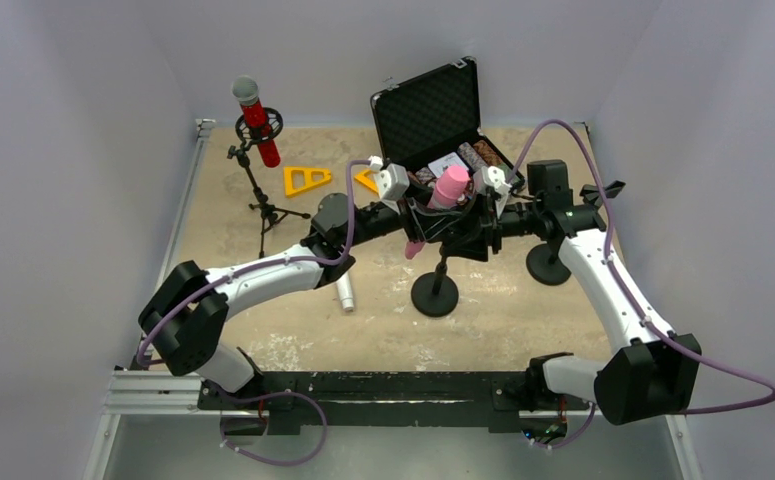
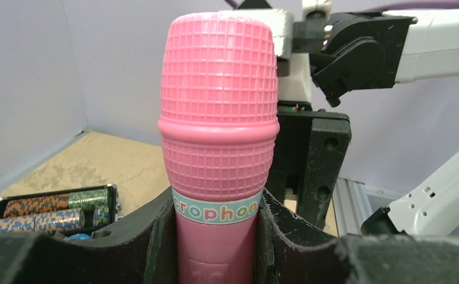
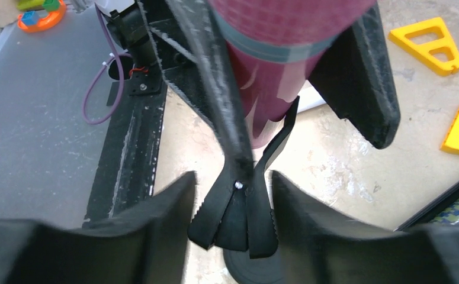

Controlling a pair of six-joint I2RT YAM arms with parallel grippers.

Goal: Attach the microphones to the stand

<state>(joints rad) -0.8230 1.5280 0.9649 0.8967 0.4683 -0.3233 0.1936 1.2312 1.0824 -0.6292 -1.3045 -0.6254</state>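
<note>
Table [image 1: 523, 330]: I see a sandy brown top with grey walls around it.
Left arm [image 1: 263, 275]: It reaches in from my left to the middle of the table.
Right arm [image 1: 613, 290]: It reaches in from my right and meets the left arm in the middle.
Black case [image 1: 428, 105]: It stands open at the back, with the lid up.
Tripod stand [image 1: 261, 195]: It stands at the back left and holds the red microphone [image 1: 256, 120], silver head up.
Round-base stand [image 1: 435, 292]: It stands in the middle, right under both grippers.
Second round base [image 1: 548, 264]: It sits near the right arm.
Pink microphone [image 2: 218, 118]: It is up in the air over the middle stand, head up. Its lower part sits between the two spread arms of the clip.
Left gripper [image 2: 216, 236]: Its jaws squeeze the pink microphone just under the head.
Right gripper [image 3: 233, 189]: Its jaws pinch the handles of the clip [image 3: 238, 219].
White microphone [image 1: 345, 296]: It lies flat on the table, under the left arm.
Yellow triangle pieces [image 1: 306, 180]: They lie near the case.
Poker chips [image 2: 43, 213]: They lie in rows inside the case.
</note>
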